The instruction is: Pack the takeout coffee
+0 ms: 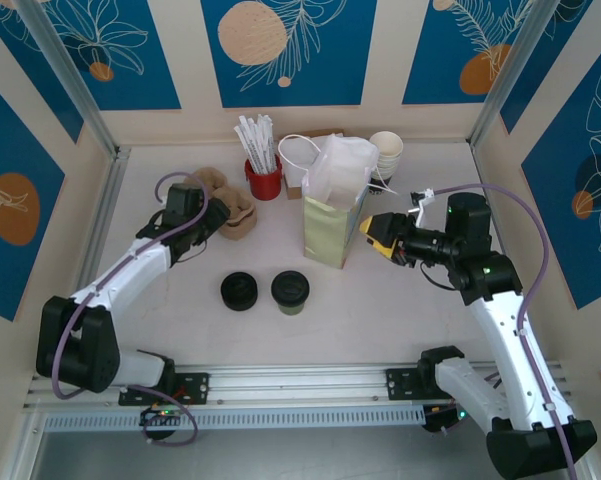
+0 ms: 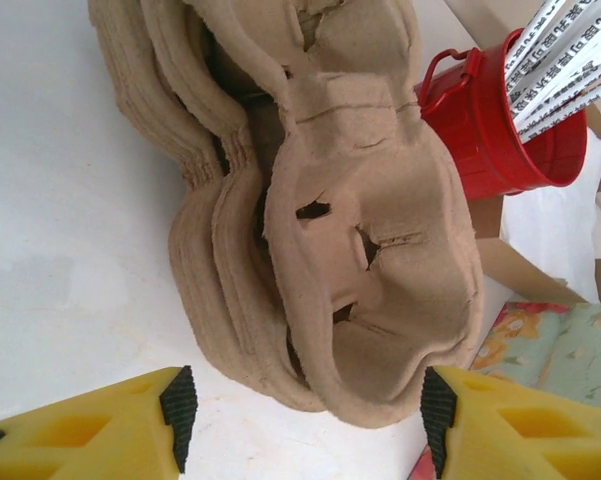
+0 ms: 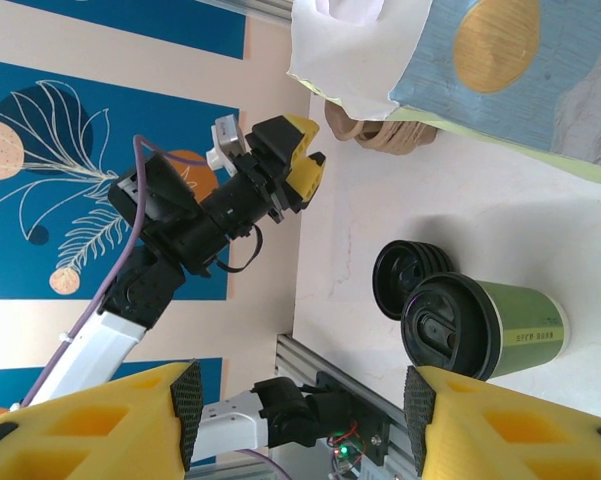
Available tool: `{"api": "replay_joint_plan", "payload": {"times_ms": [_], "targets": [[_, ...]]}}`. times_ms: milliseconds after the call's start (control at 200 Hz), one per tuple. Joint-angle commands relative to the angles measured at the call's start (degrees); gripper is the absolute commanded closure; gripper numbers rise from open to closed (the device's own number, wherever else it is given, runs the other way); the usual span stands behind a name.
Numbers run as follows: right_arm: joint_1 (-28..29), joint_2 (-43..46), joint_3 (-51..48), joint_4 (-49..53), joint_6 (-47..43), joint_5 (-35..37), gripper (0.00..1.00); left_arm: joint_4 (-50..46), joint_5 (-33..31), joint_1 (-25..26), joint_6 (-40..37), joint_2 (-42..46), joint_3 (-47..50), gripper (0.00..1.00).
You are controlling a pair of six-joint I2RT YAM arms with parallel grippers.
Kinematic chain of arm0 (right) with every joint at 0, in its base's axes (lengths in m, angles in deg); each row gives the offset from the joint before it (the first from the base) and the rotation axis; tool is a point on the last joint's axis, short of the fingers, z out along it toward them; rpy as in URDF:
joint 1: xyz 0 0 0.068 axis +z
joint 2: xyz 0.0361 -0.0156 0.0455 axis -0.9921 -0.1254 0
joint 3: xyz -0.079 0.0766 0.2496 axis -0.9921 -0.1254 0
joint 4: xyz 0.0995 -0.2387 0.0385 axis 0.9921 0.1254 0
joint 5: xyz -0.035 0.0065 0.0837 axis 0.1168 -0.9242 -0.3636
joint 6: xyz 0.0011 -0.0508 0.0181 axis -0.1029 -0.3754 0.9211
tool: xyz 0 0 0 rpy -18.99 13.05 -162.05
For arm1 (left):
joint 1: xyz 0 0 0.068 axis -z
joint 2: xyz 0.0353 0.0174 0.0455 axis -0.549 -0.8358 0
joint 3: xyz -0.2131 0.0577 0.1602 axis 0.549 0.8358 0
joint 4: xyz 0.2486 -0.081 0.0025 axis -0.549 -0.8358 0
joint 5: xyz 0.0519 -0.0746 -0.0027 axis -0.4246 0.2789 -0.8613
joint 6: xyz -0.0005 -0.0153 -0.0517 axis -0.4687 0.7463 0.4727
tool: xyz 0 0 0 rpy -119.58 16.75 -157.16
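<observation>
TAKEOUT COUNTER: The takeout coffee (image 1: 290, 291) stands upright on the white table (image 1: 380, 320), lid on, at 7 o'clock from the tall paper bag (image 1: 330, 230). A low stack of loose black lids (image 1: 240, 291) sits just beside it at 9 o'clock. The left gripper (image 2: 305, 410) hangs over the pulp cup carriers (image 2: 370, 250), jaws spread astride their near end. The right gripper (image 1: 368, 233), jaws apart and empty, hovers at the bag's 3 o'clock.
</observation>
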Motion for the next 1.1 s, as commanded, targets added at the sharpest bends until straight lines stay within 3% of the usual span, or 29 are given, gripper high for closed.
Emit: {"api": "replay_joint_plan", "payload": {"times_ms": [0, 525, 930, 1090], "targets": [[-1.4, 0.48, -0.57, 1.35, -1.29, -4.19, 0.42, 2.43, 0.78, -0.96, 1.15, -1.41, -2.49, 0.41], [-6.09, 0.38, 0.39, 1.35, -0.68, -7.76, 0.42, 6.8, 0.79, -1.35, 3.68, -4.32, -1.36, 0.48], [-6.68, 0.19, 0.23, 1.37, -0.68, -7.75, 0.42, 7.0, 0.39, -1.44, 3.83, -5.52, -1.27, 0.48], [-6.71, 0.17, 0.04, 1.43, -0.73, -7.87, 0.42, 7.55, 0.84, -1.44, 4.13, -6.35, -1.37, 0.54]]}}
